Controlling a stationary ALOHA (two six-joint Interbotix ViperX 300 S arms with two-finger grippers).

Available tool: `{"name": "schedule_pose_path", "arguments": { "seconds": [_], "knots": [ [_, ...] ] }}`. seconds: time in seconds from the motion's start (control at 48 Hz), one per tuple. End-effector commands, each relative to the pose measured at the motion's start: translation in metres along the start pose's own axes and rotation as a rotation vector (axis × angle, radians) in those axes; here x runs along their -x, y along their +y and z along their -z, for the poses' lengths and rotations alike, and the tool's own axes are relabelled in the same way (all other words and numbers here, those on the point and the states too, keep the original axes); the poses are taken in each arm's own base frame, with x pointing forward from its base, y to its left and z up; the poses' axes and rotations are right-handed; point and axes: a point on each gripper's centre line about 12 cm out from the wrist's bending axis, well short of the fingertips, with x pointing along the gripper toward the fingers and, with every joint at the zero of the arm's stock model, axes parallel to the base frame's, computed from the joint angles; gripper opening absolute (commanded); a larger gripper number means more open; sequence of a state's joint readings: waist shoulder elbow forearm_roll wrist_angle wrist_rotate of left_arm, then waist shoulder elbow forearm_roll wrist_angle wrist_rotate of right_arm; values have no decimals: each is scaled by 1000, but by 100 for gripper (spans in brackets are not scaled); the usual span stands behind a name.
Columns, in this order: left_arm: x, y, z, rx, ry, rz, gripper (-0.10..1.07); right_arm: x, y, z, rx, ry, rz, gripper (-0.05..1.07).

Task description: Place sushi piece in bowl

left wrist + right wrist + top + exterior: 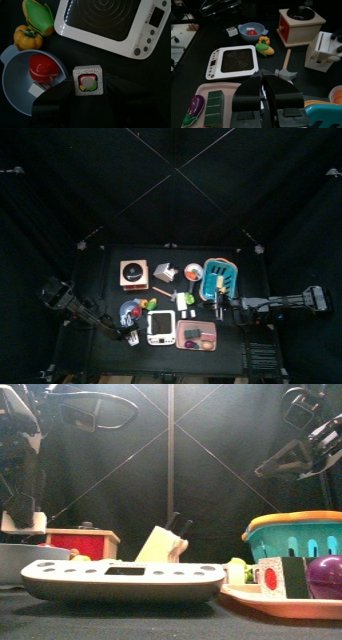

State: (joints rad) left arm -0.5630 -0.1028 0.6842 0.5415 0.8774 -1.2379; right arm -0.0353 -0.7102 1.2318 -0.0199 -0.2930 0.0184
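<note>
Sushi piece sitting right between the left gripper jaws, cut face up, apparently clamped from both sides; lying just beside the blue bowl, rim at its flank, a red thing already inside; cooktop beyond it, well clear. Judged next: a short carry sideways over the rim, then let go; no turning needed, piece squarish, no real long axis. Right gripper across the table near the teal basket, jaws pressed together, holding nothing, far from the job.

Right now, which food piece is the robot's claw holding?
The sushi piece, white-rimmed with a pink and green centre, sits between the left gripper jaws; the yellow pepper lies untouched.
</note>
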Motion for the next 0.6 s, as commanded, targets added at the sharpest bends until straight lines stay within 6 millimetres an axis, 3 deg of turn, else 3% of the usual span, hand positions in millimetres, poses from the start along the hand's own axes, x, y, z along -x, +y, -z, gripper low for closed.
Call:
{"name": "schedule_pose_path", "arguments": {
  "seconds": [0.0, 0.271, 0.583],
  "knots": [
    [6, 1, -4, 10, -13, 6, 77, -2, 0, -11, 2, -32, -2, 1],
    [15, 12, -5, 25, -11, -37, 77, -1, -2, -10, 2, -29, 7, 1],
    [22, 45, 2, 95, 3, -104, 77, -1, -1, -7, -1, -21, 6, 1]
  ]
}}
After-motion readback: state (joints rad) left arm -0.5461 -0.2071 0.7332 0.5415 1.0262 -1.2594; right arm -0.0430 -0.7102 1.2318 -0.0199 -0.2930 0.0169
